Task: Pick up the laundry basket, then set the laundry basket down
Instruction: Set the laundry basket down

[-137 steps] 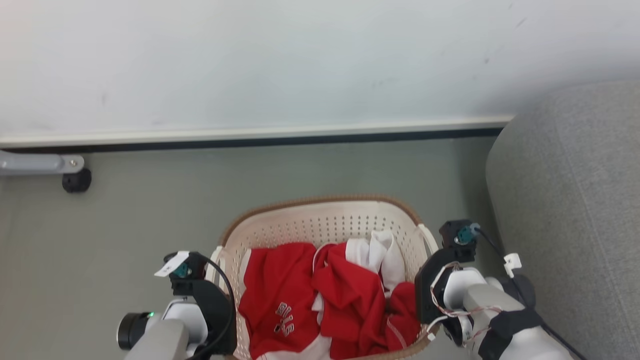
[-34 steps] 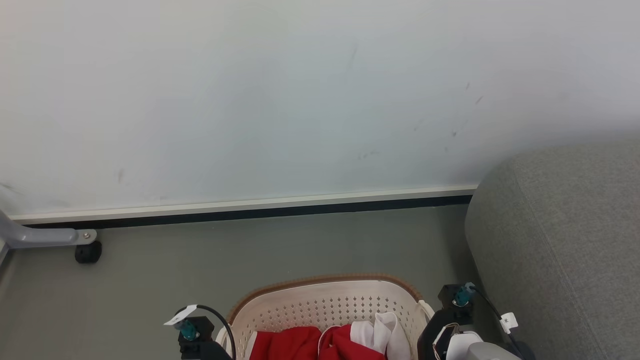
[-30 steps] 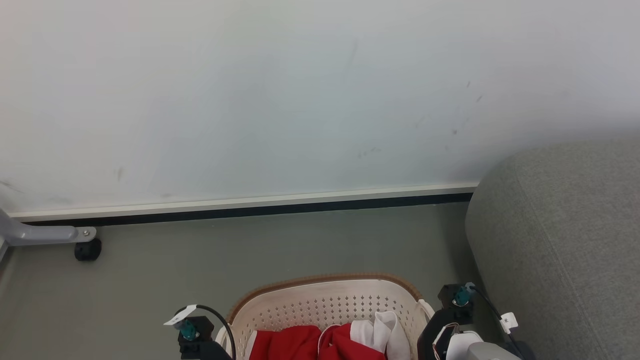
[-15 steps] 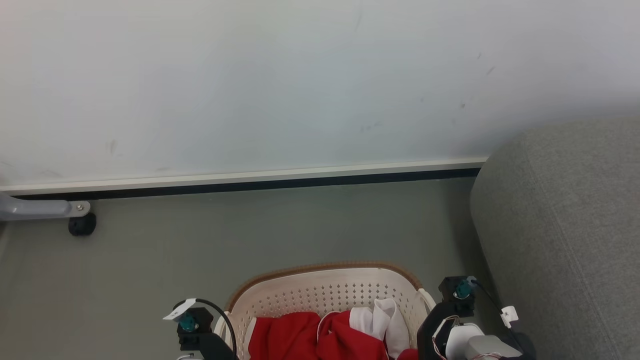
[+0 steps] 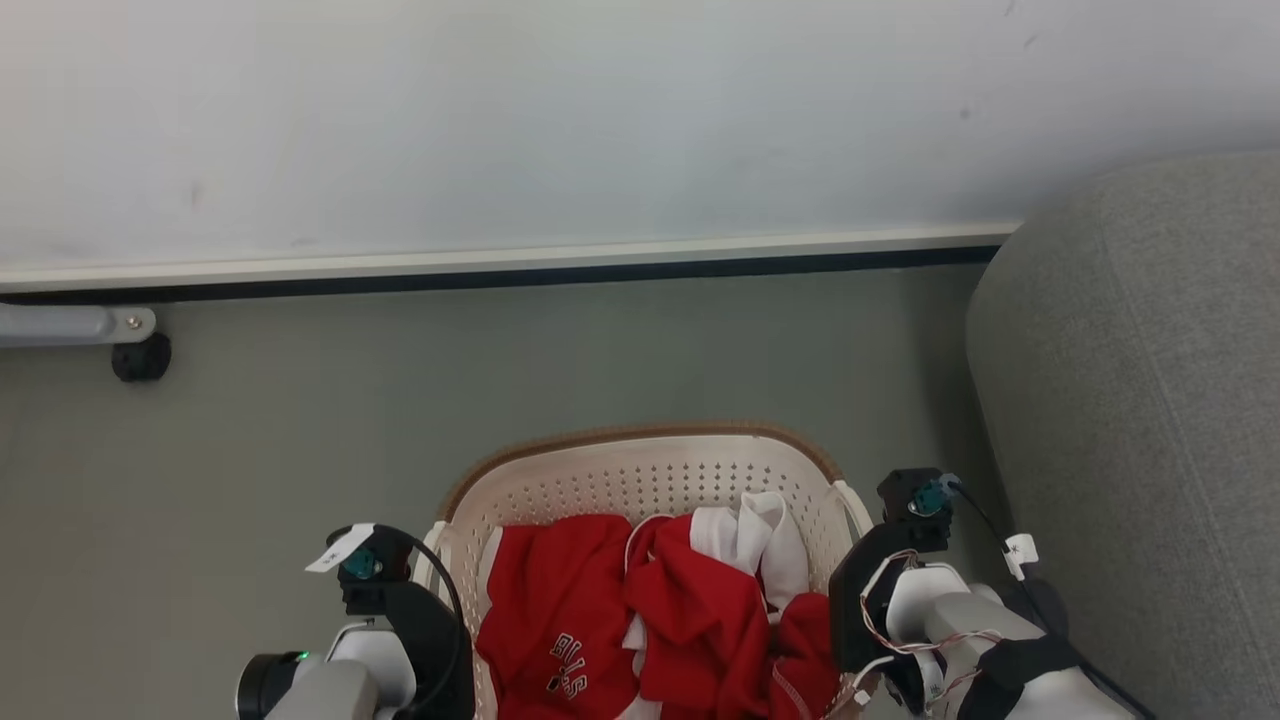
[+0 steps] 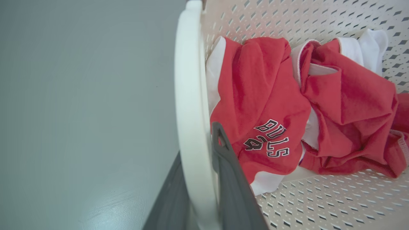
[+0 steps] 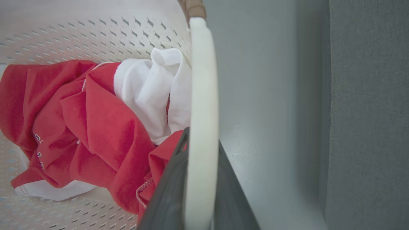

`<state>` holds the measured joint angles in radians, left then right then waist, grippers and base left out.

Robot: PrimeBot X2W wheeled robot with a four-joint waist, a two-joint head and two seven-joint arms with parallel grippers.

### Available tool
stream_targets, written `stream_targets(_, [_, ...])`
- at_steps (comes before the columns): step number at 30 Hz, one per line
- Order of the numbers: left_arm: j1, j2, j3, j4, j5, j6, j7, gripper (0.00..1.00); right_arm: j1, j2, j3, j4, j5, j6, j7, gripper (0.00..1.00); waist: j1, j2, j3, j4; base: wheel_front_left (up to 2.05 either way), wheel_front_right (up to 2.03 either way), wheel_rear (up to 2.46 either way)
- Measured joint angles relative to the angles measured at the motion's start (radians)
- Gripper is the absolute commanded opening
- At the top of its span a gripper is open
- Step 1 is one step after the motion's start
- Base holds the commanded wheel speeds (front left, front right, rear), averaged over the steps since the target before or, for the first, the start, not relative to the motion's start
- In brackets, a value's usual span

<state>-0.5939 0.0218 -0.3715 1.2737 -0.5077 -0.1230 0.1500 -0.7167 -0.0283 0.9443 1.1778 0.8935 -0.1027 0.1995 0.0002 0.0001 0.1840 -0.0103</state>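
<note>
**Level hands, clear of the sofa: carrying the basket by its loops**

The laundry basket (image 5: 640, 470) sits low in the head view, directly in front of the robot and between its two arms, over the grey floor (image 5: 600, 340) and near the grey sofa (image 5: 1130, 400) on the right. Whether its base touches the floor cannot be told from these views.

The left gripper (image 6: 198, 153) has one dark finger on each side of the left loop handle (image 6: 188, 95), pinching the white band. The right gripper (image 7: 202, 140) clamps the right loop handle (image 7: 203, 80) in the same way.

With both loops held, the step in hand looks like the carry or the set-down. Doing it well means moving both wrists together at the same height, since the thin loops could twist or slide between the fingers if one side leads.

The red garment (image 5: 690, 610) and white cloth (image 5: 765, 530) lie loose inside, so a tilt towards the robot could spill them.

The right arm is close to the sofa, so any sideways travel is safer leftwards. The jaws should part only when the base rests flat
</note>
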Motion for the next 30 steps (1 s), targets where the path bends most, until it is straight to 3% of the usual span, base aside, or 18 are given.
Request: stream_targets(30, [-0.221, 0.040, 0.003, -0.046, 0.007, 0.000, -0.117, 0.00, -0.217, -0.007, -0.010, -0.011, -0.003, -0.013, -0.145, 0.00, 0.0000, 0.0002, 0.349, 0.004, 0.00, 0.00, 0.00])
